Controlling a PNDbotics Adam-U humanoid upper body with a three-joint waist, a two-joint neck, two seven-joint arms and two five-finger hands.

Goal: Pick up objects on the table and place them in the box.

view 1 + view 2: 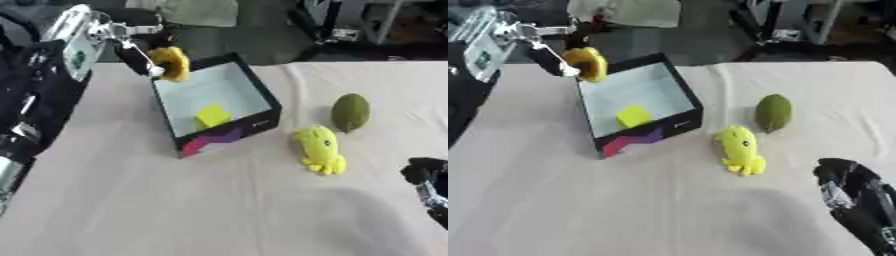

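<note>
The right hand is running off the lower right edge, but its fingers are showing. Motion blur is smearing the left hand, and its fingers are partly covering the yellow-orange thing it is holding, whose shape is staying unclear. Below that hand, the box wall is hiding the base of the yellow block.
</note>
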